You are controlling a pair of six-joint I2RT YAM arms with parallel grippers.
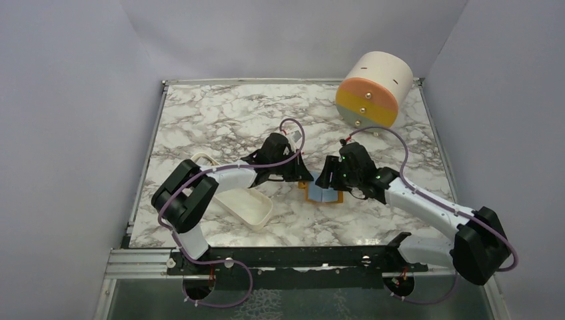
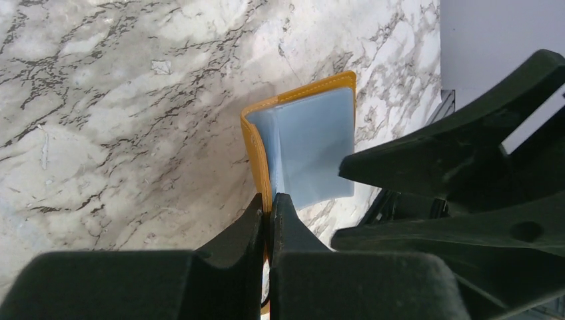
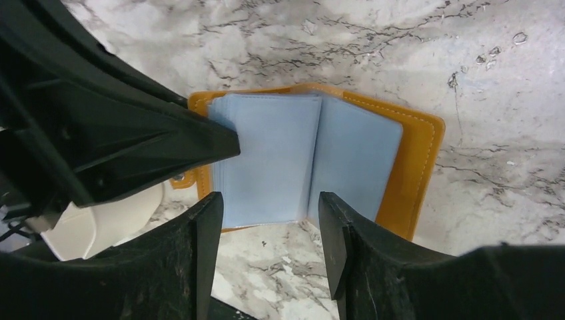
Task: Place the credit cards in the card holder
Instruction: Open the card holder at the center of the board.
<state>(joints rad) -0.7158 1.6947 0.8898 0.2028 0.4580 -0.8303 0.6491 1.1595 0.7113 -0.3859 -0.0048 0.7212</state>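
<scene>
Standing next to the rig, so here's the scene. The card holder [image 1: 324,195] is held opened up above the marble table [image 1: 220,113], a bit closer to the arm bases than the middle of the table and squeezed right in between the two grippers. The orange-tan cover is underneath and the blue-grey plastic sleeves [image 3: 266,160] face up, fanned out like pages.

The left gripper [image 2: 270,203] has its fingers pressed together on the orange edge of the cover at the holder's left side. From its own wrist camera you can see that edge running straight into the pinch, and the holder looks lifted off the marble.

The right gripper [image 3: 270,213] is a different story. Its jaws are spread wide with nothing between them except the view down onto the sleeves. One fingertip [image 3: 210,217] sits at the near edge of the left sleeves and the other is close to the fold. I honestly can't tell whether the tips touch the plastic or just hang over it. Both grippers are nearly nose to nose over the holder.

Other stuff around: a white oblong tray [image 1: 256,212] sits just left of the holder, partly under the left arm. A big cream-and-orange drum [image 1: 373,90] lies on its side in the far right corner, well apart from everything.
</scene>
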